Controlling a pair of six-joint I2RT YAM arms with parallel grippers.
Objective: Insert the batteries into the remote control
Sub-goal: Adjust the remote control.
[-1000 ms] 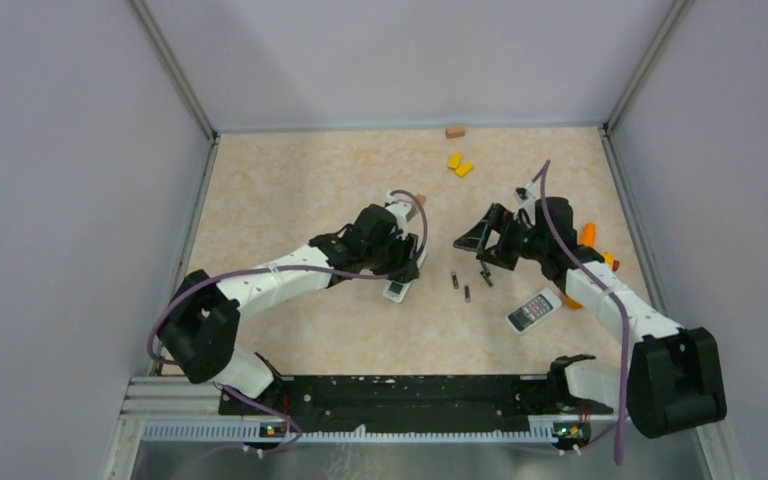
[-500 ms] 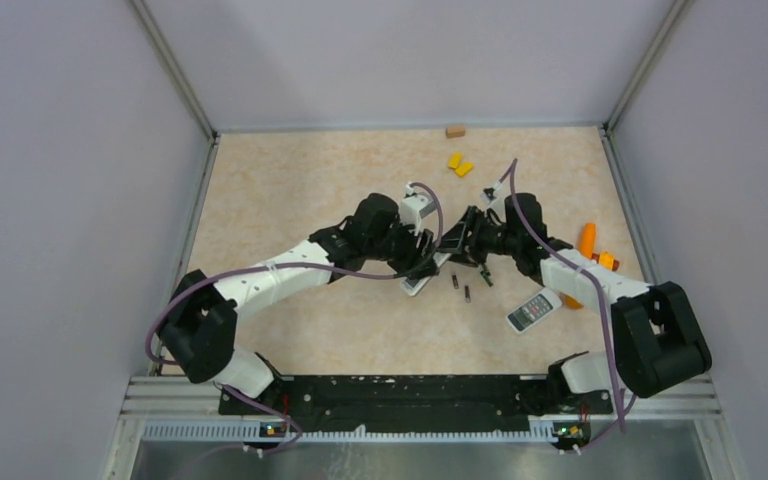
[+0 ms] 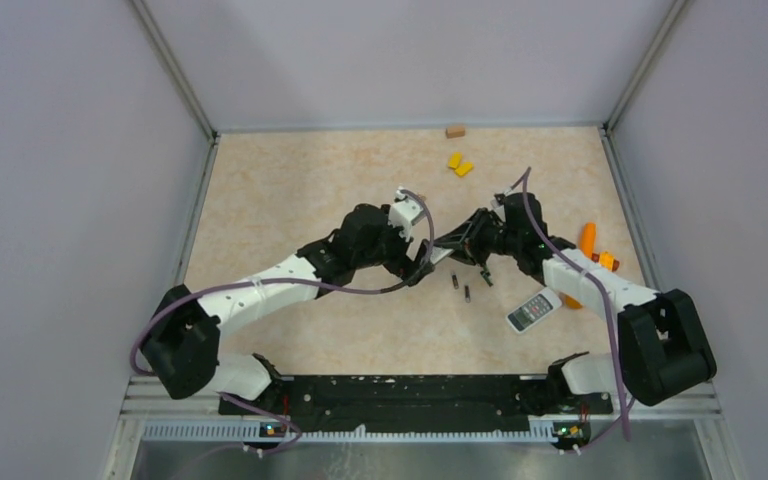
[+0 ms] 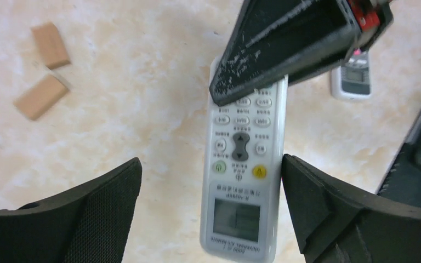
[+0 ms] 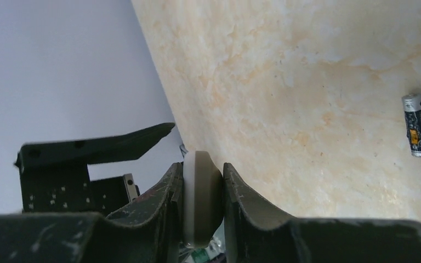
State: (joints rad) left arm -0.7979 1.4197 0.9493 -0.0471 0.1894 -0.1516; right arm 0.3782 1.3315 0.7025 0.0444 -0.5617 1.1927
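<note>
We see the remote control (image 4: 244, 181), keypad up, grasped at the end opposite its display by the right gripper (image 5: 202, 167), jaws clenched on it. The left gripper (image 4: 211, 164) straddles it, jaws released wide. The batteries (image 3: 455, 282) lie loose on the worktop (image 3: 310, 190) near both grippers. A second remote (image 3: 533, 310) lies beside the right arm.

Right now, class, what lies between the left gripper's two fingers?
The white remote control, face up, its far end clamped in the right gripper. The left gripper stands wide open around it. The left wrist view shows this.
</note>
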